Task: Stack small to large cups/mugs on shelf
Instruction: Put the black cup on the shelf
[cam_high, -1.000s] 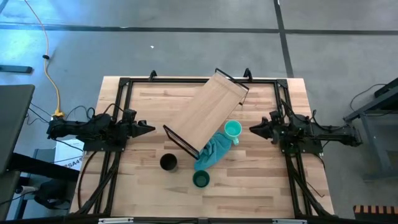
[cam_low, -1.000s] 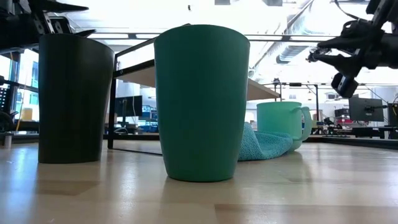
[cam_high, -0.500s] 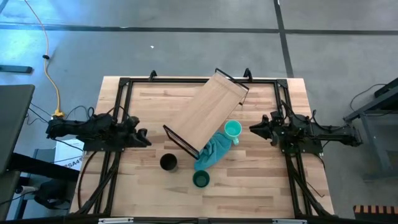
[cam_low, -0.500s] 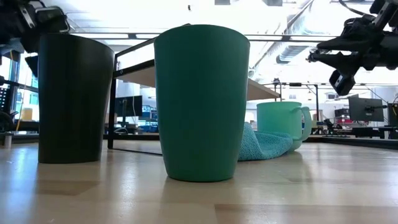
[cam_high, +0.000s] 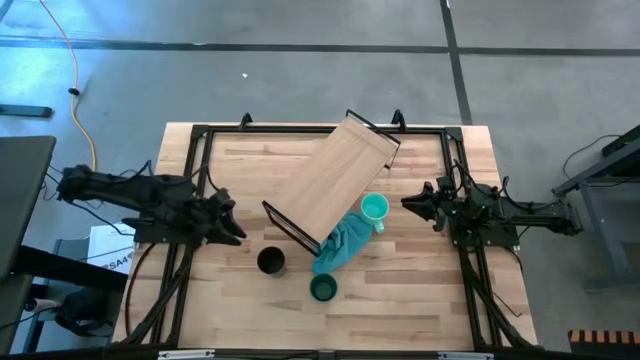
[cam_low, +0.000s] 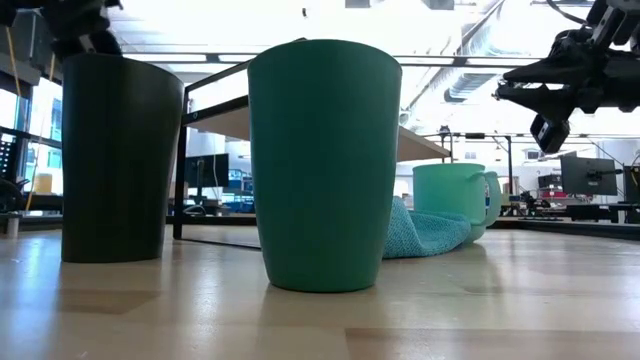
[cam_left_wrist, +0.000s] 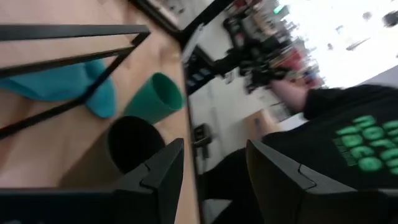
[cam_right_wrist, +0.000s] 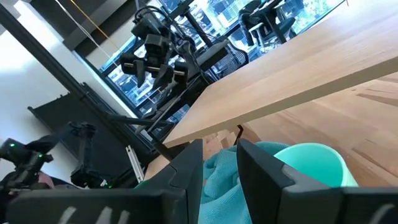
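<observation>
Small black round plastic-looking cup stands upright just off the near end of the long light-wood shelf with black metal legs. Likely light, rigid, slick-walled; pinch over the rim. Left gripper near it, fingers apart, empty. Right gripper beside the mint handled mug, jaws apart.

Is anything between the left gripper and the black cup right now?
Nothing visible. In the high view, only bare tabletop separates the open left gripper from the black cup. The left wrist view shows the cup's mouth just past the fingers, with the dark green cup and teal cloth lying beyond it.
</observation>
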